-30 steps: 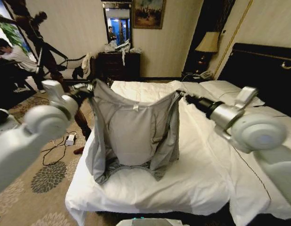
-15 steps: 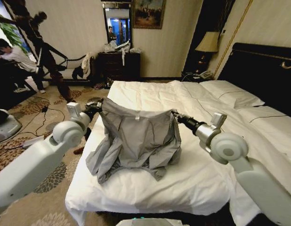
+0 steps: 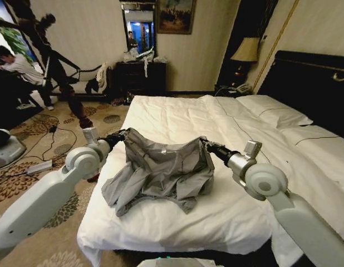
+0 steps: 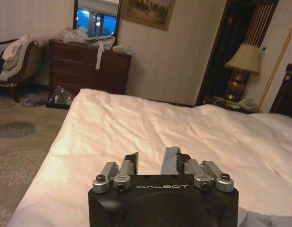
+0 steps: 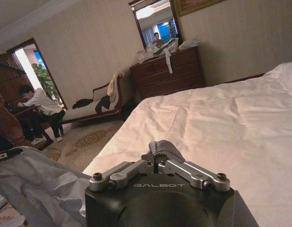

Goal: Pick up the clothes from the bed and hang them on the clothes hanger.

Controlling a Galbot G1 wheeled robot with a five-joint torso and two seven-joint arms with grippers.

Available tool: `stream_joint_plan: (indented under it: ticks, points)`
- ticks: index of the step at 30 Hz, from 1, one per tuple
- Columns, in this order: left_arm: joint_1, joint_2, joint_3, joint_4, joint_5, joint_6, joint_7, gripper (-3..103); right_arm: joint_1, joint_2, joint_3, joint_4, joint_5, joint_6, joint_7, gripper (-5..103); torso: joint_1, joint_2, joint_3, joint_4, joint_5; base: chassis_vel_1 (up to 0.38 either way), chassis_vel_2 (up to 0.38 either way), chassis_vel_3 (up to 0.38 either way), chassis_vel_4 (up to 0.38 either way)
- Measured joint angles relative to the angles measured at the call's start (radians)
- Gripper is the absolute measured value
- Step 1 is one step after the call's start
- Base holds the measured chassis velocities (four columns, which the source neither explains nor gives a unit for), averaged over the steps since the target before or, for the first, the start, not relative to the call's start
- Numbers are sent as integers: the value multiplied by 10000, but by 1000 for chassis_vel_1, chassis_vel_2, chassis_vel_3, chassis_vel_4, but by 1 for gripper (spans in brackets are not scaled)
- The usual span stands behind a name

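**Both grippers at the grey shirt's shoulders, low over the bed**

The clothes (image 3: 161,172), a creased light-grey shirt, lie mostly slumped on the white duvet of the bed (image 3: 233,211), near its foot and toward the robot's left edge. Only the top edge is stretched between the two arms, sagging in the middle.

The left gripper (image 3: 123,136) sits at the shirt's left shoulder. In the left wrist view its fingers (image 4: 129,163) stand apart, with a gap between them and a small fold of grey cloth against one finger; the left gripper (image 4: 150,163) is not pinched closed.

The right gripper (image 3: 205,146) is at the opposite shoulder. In the right wrist view the right gripper (image 5: 161,153) has its fingers together, clamped on a bunched tuft of grey cloth (image 5: 164,149); more of the shirt lies beside it.
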Motion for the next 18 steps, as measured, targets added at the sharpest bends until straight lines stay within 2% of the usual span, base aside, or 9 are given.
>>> stream_joint_plan:
  ticks: [4,6,7,8,10,11,14,16,18]
  points:
    - [-23,176,-29,18,-118,171,209,62,-26,-56,15,13,-13,-1,10,0,0,0,0,0,1,0,0,0,0]
    - [-18,234,-131,-144,-1131,131,369,74,-35,-103,18,18,-43,-1,8,0,0,0,0,2,1,0,0,0,0]
    - [-18,234,-131,-144,-1131,131,369,74,-35,-103,18,18,-43,-1,8,0,0,0,0,2,1,0,0,0,0]
    - [-18,221,-177,-204,-1562,107,372,74,-46,-116,21,19,-54,-1,6,0,0,0,0,2,2,0,0,0,0]
    - [-24,109,-256,-269,-2316,-139,351,85,-94,-132,60,22,-82,-1,1,0,0,0,0,-1,2,0,0,0,0]
    - [-24,109,-256,-269,-2316,-139,351,85,-94,-132,60,22,-82,-1,1,0,0,0,0,-1,2,0,0,0,0]
    - [-56,-154,-509,-312,-3758,-862,347,98,-251,-198,156,77,-150,2,-27,0,0,0,0,0,1,0,0,0,0]
    - [-93,-205,-540,-279,-3810,-901,266,100,-287,-206,172,96,-164,5,-32,0,0,0,-1,-1,2,0,0,0,0]
    - [-150,-163,-488,-139,-2930,-769,184,100,-349,-207,199,113,-191,12,-34,0,0,1,0,-3,1,0,0,0,0]
